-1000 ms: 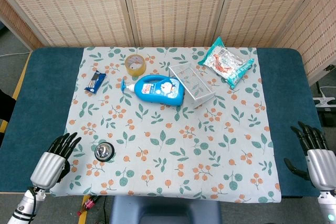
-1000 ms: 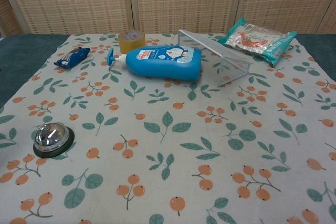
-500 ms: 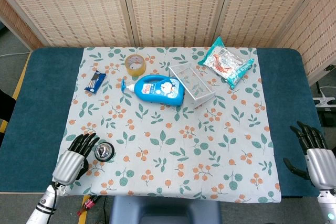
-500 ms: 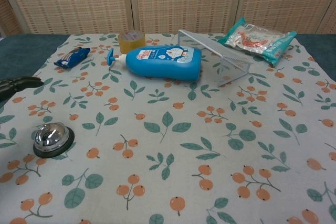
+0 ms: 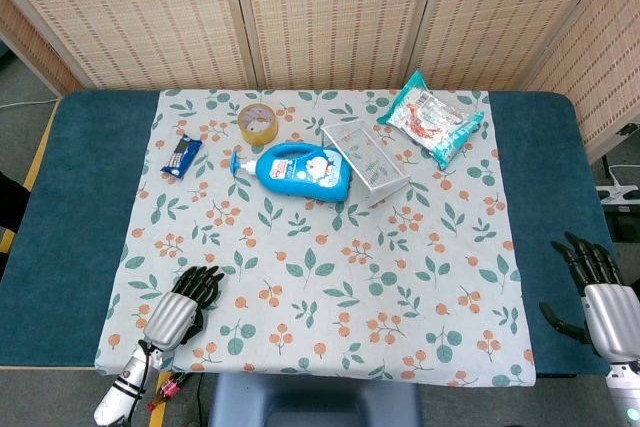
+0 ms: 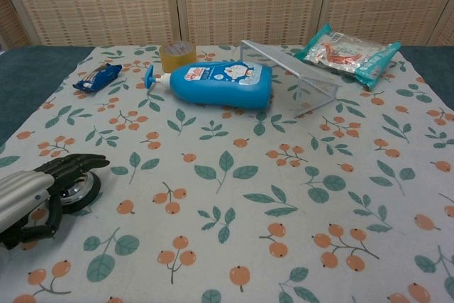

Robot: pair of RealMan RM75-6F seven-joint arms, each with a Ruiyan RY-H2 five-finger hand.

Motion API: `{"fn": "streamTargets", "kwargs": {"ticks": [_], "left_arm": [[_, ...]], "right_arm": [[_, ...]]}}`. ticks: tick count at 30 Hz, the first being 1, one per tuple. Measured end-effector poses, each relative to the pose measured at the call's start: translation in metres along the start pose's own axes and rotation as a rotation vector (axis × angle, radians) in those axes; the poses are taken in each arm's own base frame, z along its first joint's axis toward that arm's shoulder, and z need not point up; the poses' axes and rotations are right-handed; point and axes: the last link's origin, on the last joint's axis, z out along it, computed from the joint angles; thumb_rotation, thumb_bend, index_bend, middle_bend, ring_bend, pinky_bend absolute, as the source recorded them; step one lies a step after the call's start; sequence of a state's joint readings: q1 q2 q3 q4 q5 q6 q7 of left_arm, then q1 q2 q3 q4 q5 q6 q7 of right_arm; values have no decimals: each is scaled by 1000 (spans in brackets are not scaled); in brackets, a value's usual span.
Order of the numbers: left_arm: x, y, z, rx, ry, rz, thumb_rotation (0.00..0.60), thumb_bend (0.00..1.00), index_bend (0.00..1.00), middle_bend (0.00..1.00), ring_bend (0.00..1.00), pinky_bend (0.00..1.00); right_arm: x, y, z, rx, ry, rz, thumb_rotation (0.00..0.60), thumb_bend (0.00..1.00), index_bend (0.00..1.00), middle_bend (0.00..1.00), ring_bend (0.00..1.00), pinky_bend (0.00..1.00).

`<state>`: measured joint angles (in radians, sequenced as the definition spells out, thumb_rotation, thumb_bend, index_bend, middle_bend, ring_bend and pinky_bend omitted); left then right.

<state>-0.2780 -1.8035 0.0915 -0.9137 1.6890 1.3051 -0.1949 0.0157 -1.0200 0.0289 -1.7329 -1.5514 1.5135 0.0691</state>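
The left hand [image 5: 181,311] now lies over the bell [image 6: 76,188], where a moment ago it was off to the side of it near the cloth's left edge; across the last second it has swept inward from the blue table margin onto the cloth [image 5: 330,247] and come to cover the bell almost wholly in the head view; in the chest view only a sliver of the bell's chrome dome and black base shows under the dark fingers [image 6: 78,164]. Those fingers are stretched forward and a little apart, arched over the dome rather than wrapped round it; whether they press on it or hover just above I cannot tell; nothing is gripped. The bell itself sits where it was, at the near left of the cloth, well apart from the other things; so the move reads as a reach that has arrived on target, with the pressing or grasping, by my judgement, not yet made.

The right hand [image 5: 598,292] has barely stirred; it rests at the far right over the blue table [image 5: 545,147], off the cloth, fingers apart and holding nothing.

The rest is unmoved: the blue bottle [image 5: 295,171] lies on its side at the middle back, touching the wire basket [image 5: 366,161] tipped beside it; the tape roll [image 5: 258,122] and the small wrapper [image 5: 181,156] lie to the left; the snack bag [image 5: 431,123] lies at the back right.
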Motion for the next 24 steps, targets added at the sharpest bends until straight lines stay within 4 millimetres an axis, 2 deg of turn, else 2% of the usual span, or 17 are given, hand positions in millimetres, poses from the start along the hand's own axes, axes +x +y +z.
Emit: {"fn": "streamTargets", "kwargs": {"ticks": [5,9,12,16,20,24], "left_arm": [[-14,-4,2,10,-33,-18,600,1000,0,0,0,53],[-3,-3,1,-10,17,-17,600,1000,0,0,0,53],[16,-1,-3,-38,76,-15,600,1000,0,0,0,57],[50,-4,-18,-62,128,24,600,1000,0,0,0,121],[94,-22,-47,-13,166,136,600,1000,32,10,0,137],[116,-43,-72,89,164,225,600,1000,42,18,0,142]], "right_arm": [[0,0,0,2,1,1,600,188,108,0,0,24],[1,0,1,0,4,1,600,188,108,0,0,25],[1,0,1,1,2,6,600,188,108,0,0,24],[1,0,3,-4,7,9,600,188,108,0,0,24],[-2,-1,4,-6,0,1,600,188,109,0,0,24],[-5,-2,4,3,-24,-4,600,188,111,0,0,24]]}}
